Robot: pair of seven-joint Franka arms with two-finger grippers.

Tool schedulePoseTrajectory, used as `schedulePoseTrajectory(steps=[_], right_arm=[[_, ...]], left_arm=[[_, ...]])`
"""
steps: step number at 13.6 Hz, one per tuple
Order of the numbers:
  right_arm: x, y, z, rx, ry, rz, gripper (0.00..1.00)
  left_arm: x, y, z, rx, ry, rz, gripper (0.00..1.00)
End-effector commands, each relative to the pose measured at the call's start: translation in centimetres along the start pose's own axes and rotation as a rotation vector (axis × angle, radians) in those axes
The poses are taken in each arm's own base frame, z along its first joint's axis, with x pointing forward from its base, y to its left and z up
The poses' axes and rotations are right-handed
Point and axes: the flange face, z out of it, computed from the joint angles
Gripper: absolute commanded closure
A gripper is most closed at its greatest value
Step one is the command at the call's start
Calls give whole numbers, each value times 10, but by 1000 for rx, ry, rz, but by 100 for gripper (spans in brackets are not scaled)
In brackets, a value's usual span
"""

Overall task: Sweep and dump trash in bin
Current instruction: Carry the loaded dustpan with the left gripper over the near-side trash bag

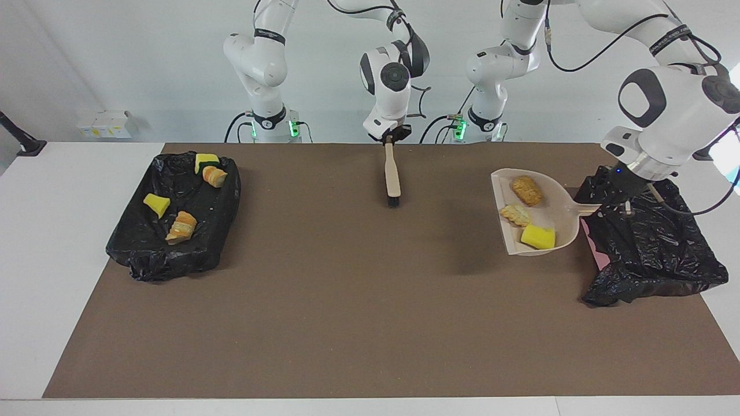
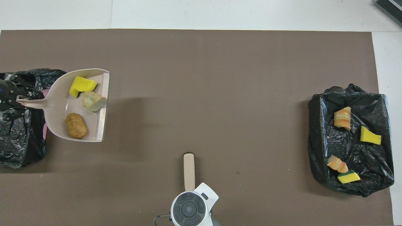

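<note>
a brown mat (image 1: 347, 300) covers the white table (image 1: 52, 242); a small white box (image 1: 104, 123) sits at the table's edge by the wall.
</note>
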Motion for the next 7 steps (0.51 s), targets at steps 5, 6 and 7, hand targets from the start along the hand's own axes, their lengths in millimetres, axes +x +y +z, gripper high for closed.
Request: schedulePoseTrajectory(steps=[5, 6, 7], right_arm=[[44, 51, -83, 139, 84, 76, 2], [49, 71, -111, 183, 95, 109, 0], [54, 94, -130, 211, 83, 148, 0]], left_arm=[[-122, 31, -29, 23, -69, -60, 100], [-138, 37, -31, 24, -90, -67, 100], [-155, 43, -34, 39, -115, -69, 100]])
